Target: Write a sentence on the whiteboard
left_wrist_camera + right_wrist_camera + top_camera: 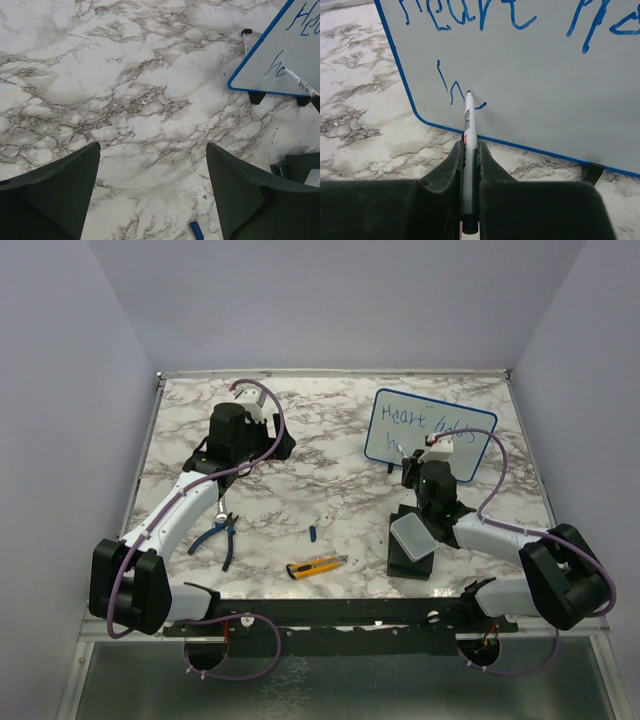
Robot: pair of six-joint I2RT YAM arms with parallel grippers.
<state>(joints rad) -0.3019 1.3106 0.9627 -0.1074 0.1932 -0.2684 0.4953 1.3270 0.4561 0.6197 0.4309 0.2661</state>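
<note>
Right wrist view: the right end effector (470, 152) is clamped on a marker (468, 120), with the barrel between the jaws and the tip touching the whiteboard (545, 100) near its lower left corner. The whiteboard stands propped on its feet on the worktop (320, 480).

The sentence (405, 418) is partly written. The first line runs across the upper part of the whiteboard. The second line has only its opening strokes, just left of the marker tip; they may form an "h" or a "w", but the letter cannot be read with confidence.

The left end effector (152, 147) is well apart from the whiteboard, off its left edge, with jaws wide and nothing between them.

Step in hand: writing the second line. The next move calls for:
1. Light, even tip pressure, so the propped whiteboard does not tip back.
2. Strokes progressing rightward from the existing letter.
3. A lift of the tip between letters.
</note>
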